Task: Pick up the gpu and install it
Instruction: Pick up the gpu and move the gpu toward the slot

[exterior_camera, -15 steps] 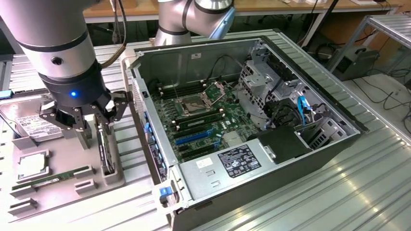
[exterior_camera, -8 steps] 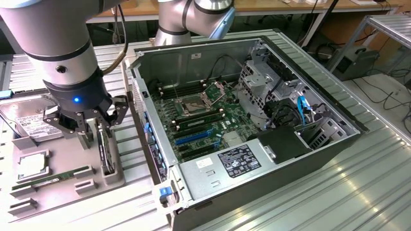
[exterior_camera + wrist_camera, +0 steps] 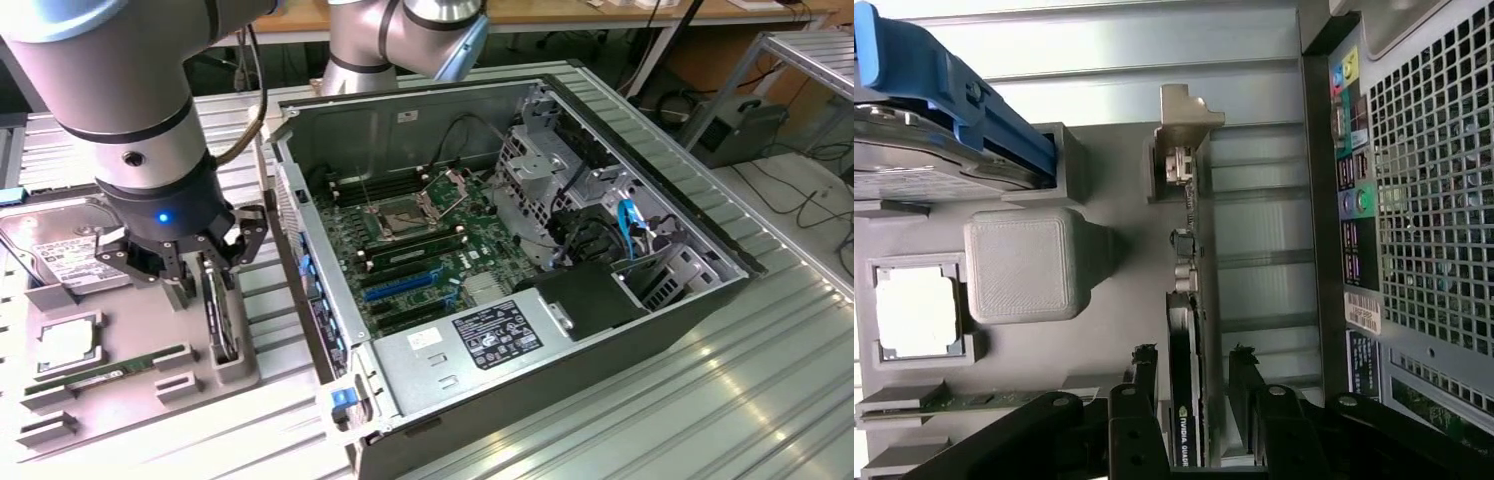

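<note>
The gpu (image 3: 222, 325) stands on edge in a slot of the grey parts tray (image 3: 140, 405), at the exterior view's left. In the wrist view the gpu (image 3: 1184, 300) is seen edge-on, its silver bracket (image 3: 1189, 112) at the far end. My gripper (image 3: 200, 275) is lowered over the card's upper edge. In the wrist view my gripper (image 3: 1192, 362) is open, one black finger on each side of the card with a gap on both sides. The open computer case (image 3: 320, 300) lies to the exterior view's right, its motherboard (image 3: 427, 250) facing up.
The tray also carries a silver hard drive (image 3: 60, 250), a CPU (image 3: 67, 345) and a green RAM stick (image 3: 107, 370). A blue-handled drive carrier (image 3: 949, 90) and a grey block (image 3: 1019, 262) sit near the card. The case's rear panel (image 3: 1414, 200) is close beside the tray.
</note>
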Controlling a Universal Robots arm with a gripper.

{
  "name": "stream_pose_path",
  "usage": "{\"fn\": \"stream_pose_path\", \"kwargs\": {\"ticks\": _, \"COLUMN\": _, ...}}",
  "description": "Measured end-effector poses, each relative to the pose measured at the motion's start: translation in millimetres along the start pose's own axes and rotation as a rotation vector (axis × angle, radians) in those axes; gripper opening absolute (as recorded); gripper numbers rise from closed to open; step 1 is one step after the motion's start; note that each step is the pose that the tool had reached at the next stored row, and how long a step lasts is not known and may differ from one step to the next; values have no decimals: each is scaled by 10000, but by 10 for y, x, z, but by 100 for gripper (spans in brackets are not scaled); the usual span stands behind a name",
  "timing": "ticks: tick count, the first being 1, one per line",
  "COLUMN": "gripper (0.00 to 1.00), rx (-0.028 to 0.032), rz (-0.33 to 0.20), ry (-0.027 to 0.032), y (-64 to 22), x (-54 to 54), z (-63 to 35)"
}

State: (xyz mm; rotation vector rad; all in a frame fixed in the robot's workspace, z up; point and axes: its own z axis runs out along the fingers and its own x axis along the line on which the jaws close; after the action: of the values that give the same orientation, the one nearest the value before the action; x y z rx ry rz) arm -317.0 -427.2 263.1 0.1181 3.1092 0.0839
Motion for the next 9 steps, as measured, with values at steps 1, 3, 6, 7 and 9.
{"fn": "stream_pose_path", "kwargs": {"ticks": 1, "gripper": 42, "rx": -31, "rz": 1, "ry": 1, "y": 0, "x": 1, "z": 11}}
{"fn": "stream_pose_path", "kwargs": {"ticks": 3, "gripper": 42, "rx": -67, "rz": 3, "ry": 2, "y": -2, "x": 7, "z": 40}}
{"fn": "stream_pose_path", "kwargs": {"ticks": 6, "gripper": 42, "rx": -71, "rz": 2, "ry": 4, "y": -8, "x": 30, "z": 109}}
{"fn": "stream_pose_path", "kwargs": {"ticks": 7, "gripper": 42, "rx": -73, "rz": 1, "ry": 0, "y": -10, "x": 33, "z": 130}}
{"fn": "stream_pose_path", "kwargs": {"ticks": 9, "gripper": 42, "rx": -72, "rz": 2, "ry": -3, "y": -11, "x": 35, "z": 155}}
